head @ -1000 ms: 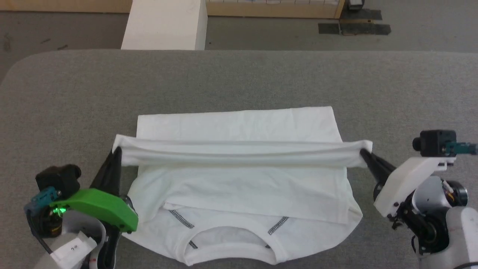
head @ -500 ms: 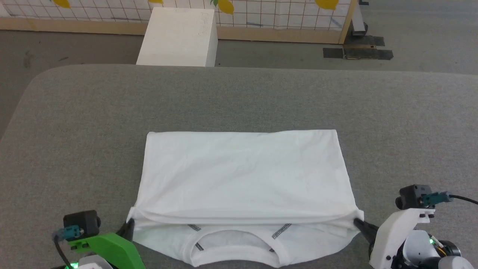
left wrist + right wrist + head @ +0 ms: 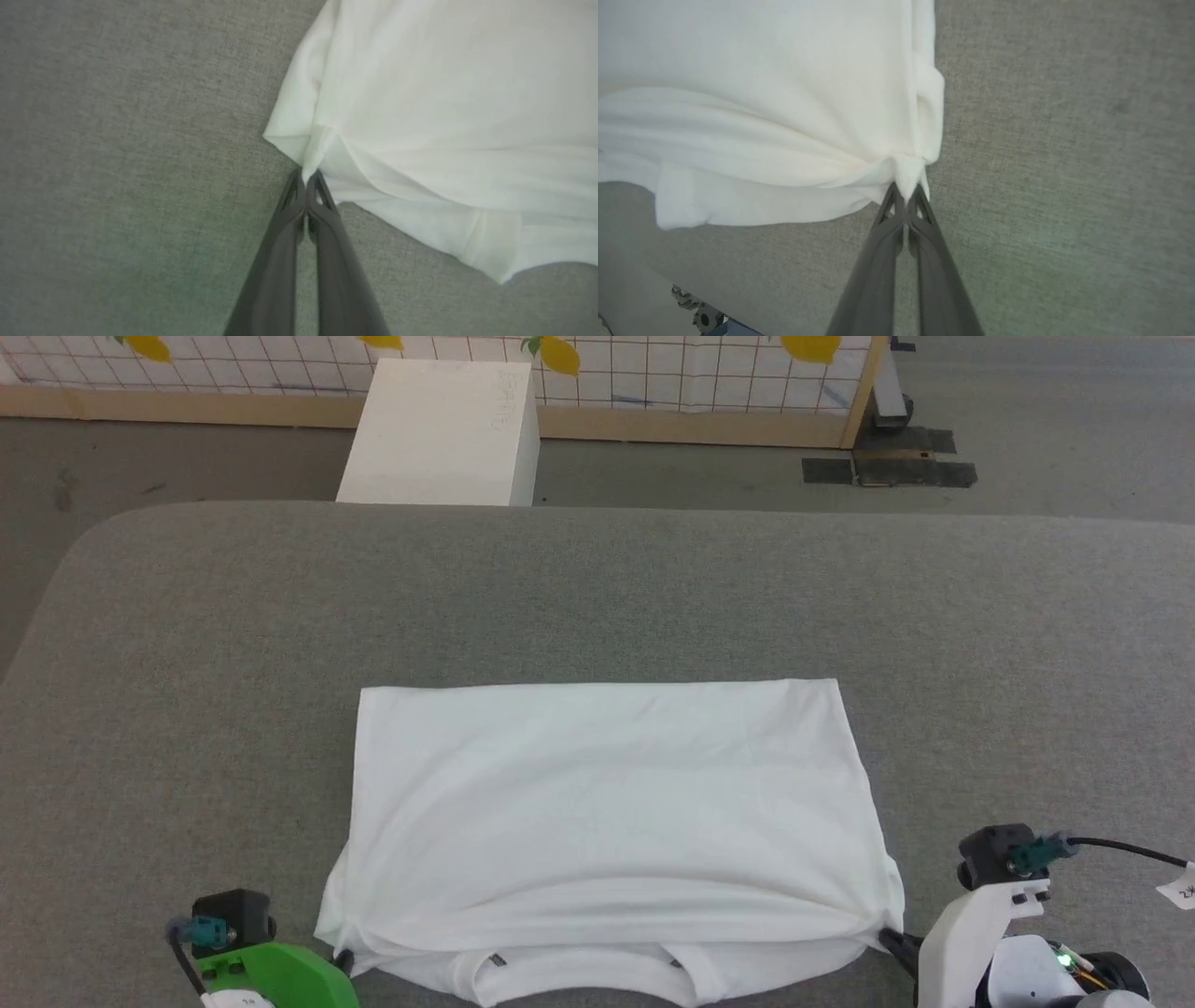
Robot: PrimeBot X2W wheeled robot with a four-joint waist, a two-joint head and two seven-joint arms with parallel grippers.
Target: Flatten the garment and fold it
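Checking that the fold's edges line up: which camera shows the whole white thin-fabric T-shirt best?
The head view: the white T-shirt lies nearly whole on the grey fabric-covered table, its top layer almost covering the collar. The left wrist view shows the corner pinched by the left gripper; the right wrist view, the corner in the right gripper.

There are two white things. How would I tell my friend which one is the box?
Find the big grey table and look past its far edge to the floor, before the wooden-framed grid wall. The white box stands there, left of the middle. Unlike the white T-shirt, which lies soft and flat on the table, it is a square-edged block.
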